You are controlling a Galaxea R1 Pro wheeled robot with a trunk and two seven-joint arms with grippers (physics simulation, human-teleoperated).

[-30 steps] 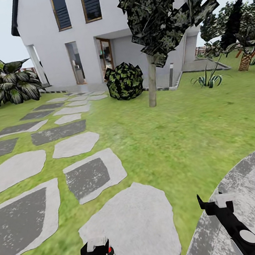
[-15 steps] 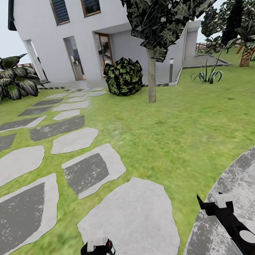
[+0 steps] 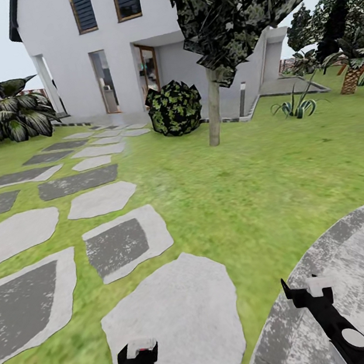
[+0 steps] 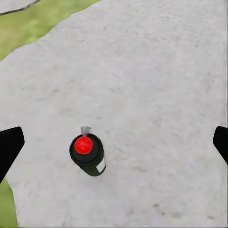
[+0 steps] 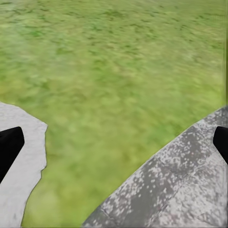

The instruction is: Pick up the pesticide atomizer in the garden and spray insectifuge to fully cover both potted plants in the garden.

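Observation:
The pesticide atomizer [image 4: 88,153] stands upright on a pale stepping stone [image 4: 142,71]. I see it from above: a dark body with a red top. My left gripper [image 4: 116,142] hangs open over it, one finger well out on each side, touching nothing. In the head view the left gripper [image 3: 139,350] sits low over the big pale stone [image 3: 175,319] and hides the atomizer. My right gripper [image 3: 307,290] is open and empty above the edge of the round grey patio [image 3: 362,270]. The potted plants are out of view.
Stepping stones [image 3: 121,242] lead across the lawn to a white house [image 3: 123,43]. Ahead stand a thin tree trunk [image 3: 214,111], a round bush [image 3: 175,107], a large broad-leaved shrub [image 3: 7,113] at the left and a spiky clump [image 3: 295,107] at the right.
The whole view has shifted a little, so the camera moved. The atomizer's red top, visible beside my left gripper earlier, is now hidden under it. Both grippers stay open.

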